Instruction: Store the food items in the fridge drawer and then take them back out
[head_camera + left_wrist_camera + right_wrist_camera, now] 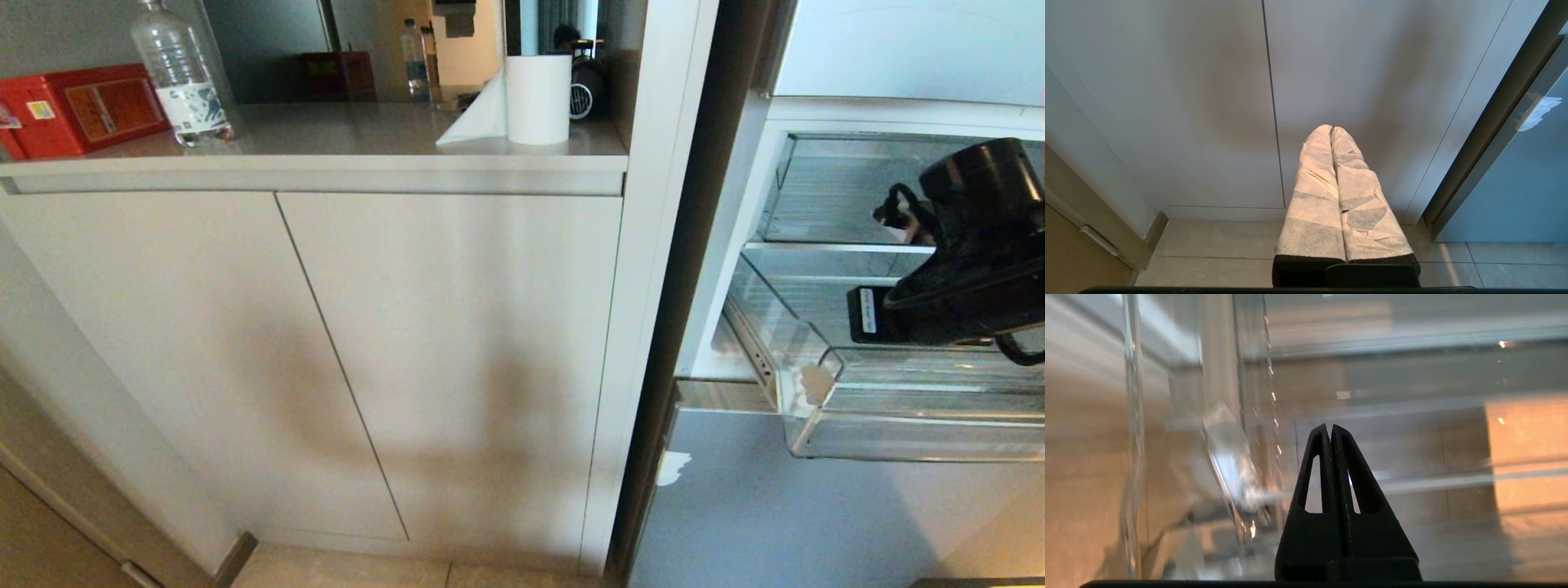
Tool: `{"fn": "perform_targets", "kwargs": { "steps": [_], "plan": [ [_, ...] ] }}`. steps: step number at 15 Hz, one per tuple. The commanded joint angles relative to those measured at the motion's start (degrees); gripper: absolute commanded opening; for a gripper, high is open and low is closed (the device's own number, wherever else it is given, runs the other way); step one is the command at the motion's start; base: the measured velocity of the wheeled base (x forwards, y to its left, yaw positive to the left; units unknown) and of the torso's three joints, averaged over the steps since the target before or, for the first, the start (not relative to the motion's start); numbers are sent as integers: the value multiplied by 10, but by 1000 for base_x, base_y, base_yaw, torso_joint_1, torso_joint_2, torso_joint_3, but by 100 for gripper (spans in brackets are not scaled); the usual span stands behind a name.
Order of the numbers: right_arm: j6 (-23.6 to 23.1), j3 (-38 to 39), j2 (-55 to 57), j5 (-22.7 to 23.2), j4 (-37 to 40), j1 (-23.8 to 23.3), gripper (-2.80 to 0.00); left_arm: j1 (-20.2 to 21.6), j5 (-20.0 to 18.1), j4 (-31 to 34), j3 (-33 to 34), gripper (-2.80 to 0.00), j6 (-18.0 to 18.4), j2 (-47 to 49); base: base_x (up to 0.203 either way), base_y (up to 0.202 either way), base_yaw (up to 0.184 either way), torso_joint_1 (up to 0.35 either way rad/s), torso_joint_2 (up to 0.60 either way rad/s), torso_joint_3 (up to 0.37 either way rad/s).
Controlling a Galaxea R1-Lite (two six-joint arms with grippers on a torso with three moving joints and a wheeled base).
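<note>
Fridge drawer (914, 408) stood pulled out at head view's right — clear plastic, ribbed floor, thick see-through front lip (no fruit visible inside). Right gripper (1331, 426) sat over it, fingers pressed together, empty. Left gripper (1331, 128) hung by cabinet doors (326, 351) w/ wrapped fingers together.

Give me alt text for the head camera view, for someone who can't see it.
The robot's black right arm reaches into an open pale-blue fridge at the right, above a pulled-out clear fridge drawer; no food shows. To the left stand white cabinet doors under a counter holding a paper towel roll, water bottle and red box.
</note>
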Motion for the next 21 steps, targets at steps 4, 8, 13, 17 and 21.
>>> {"fn": "perform_targets", "kwargs": {
  "steps": [4, 8, 13, 17, 21],
  "plan": [
    [2, -1, -69, 7, 74, -2, -280, 0, 0, 0, 0, -280, -1, 1, 0, 0, 0, 0, 0, 0],
    [2, 19, -79, 7, 76, -5, -280, 0, 0, 0, 0, -280, 0, 1, 0, 0, 0, 0, 0, 0],
    [2, 64, -136, 9, 91, -9, -280, 0, 0, 0, 0, -280, 0, 1, 0, 0, 0, 0, 0, 0],
    [2, 76, -167, 10, 104, -9, -280, 0, 0, 0, 0, -280, -1, 1, 0, 0, 0, 0, 0, 0],
    [6, 74, -201, 11, 92, -8, -280, 0, 0, 0, 0, -280, -1, 1, 0, 0, 0, 0, 0, 0]
  ]
}}
